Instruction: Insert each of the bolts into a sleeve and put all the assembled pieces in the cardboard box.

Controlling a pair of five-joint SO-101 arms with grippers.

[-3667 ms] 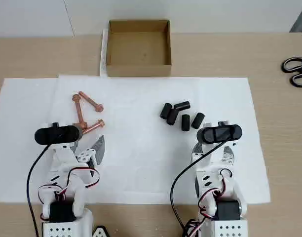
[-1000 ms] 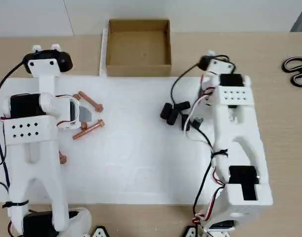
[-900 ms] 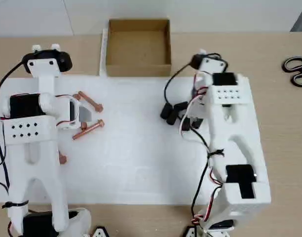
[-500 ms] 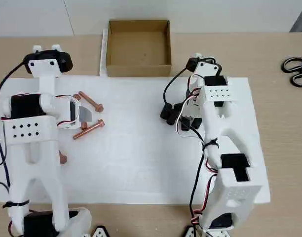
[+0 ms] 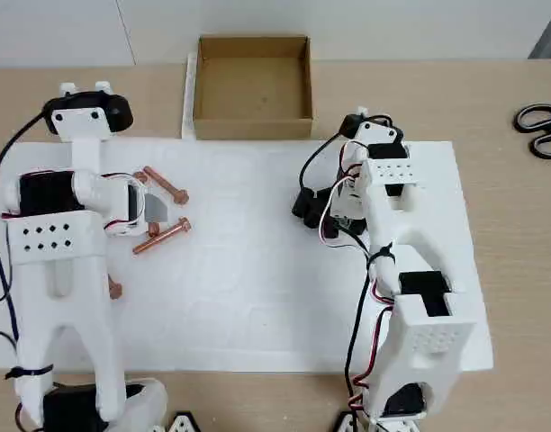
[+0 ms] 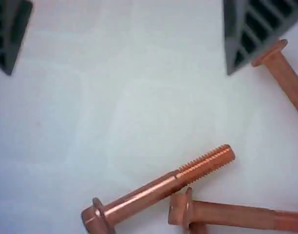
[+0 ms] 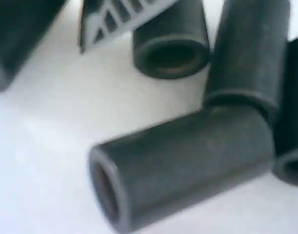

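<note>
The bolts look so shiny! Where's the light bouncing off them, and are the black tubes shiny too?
Left wrist view: the bolts carry a bright streak along their copper shafts and drop faint shadows on the white sheet. Right wrist view: the sleeves give just a dull grey sheen.

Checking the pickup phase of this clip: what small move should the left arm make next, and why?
Probably shift and lower the open left end effector onto the nearest bolt, then shut. Its fingers stand wide apart above bare paper, holding nothing, with that bolt lying loose just beside them.
</note>
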